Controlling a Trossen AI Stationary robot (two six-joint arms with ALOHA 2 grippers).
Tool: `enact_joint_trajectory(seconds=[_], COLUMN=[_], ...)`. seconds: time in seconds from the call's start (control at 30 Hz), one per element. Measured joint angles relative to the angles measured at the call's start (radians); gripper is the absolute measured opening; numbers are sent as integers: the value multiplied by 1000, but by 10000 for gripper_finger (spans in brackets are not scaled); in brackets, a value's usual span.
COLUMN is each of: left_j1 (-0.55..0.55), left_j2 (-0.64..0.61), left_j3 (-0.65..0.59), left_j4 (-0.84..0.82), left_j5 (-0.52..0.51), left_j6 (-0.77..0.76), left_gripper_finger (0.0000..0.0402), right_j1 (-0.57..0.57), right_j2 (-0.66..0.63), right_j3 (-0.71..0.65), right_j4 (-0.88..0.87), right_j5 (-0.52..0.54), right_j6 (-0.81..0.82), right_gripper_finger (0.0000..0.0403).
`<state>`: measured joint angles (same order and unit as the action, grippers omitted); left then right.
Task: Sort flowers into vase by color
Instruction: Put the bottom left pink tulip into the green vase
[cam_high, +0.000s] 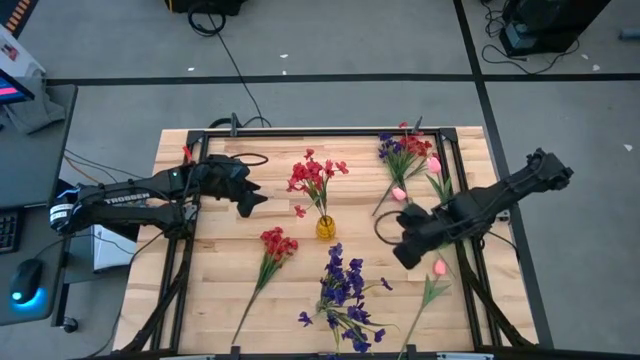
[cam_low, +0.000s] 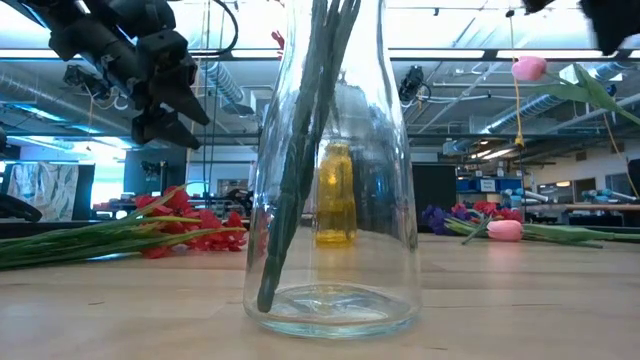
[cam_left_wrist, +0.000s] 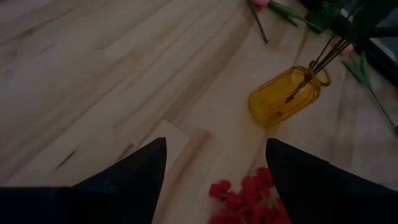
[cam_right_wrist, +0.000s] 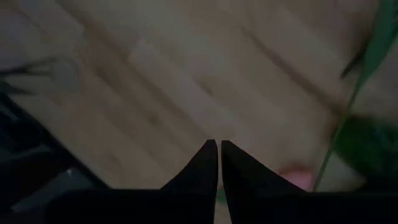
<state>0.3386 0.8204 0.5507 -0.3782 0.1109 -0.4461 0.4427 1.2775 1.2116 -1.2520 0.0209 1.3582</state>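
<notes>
Right gripper (cam_high: 408, 252) hangs above the table's right side, fingers pinched together and empty. Left gripper (cam_high: 255, 200) waits partly open and empty near the yellow vase (cam_high: 326, 227) of red flowers (cam_high: 316, 175). The thin stem could slip or swing, missing a narrow vase neck; purple flowers (cam_high: 343, 285) lie close below.
</notes>
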Motion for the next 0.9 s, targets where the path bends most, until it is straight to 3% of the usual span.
enact_joint_trajectory(seconds=[0.23,0.37,0.6,0.8,0.9], left_j1=[0,0,0,0,0], left_j2=[0,0,1,0,-7], left_j3=[0,0,0,0,1], left_j4=[-1,-1,42,189,264], left_j5=[-27,-37,-25,103,108], left_j6=[10,20,-54,-245,-321], left_gripper_finger=[279,279,279,279,279], right_j1=[148,195,179,141,129], right_j2=[-44,-48,-53,-53,-53], right_j3=[0,0,-1,-1,-17], right_j4=[-105,-129,-154,-168,-161], right_j5=[35,62,99,167,121], right_j6=[179,179,121,138,150], right_gripper_finger=[34,34,35,50,56])
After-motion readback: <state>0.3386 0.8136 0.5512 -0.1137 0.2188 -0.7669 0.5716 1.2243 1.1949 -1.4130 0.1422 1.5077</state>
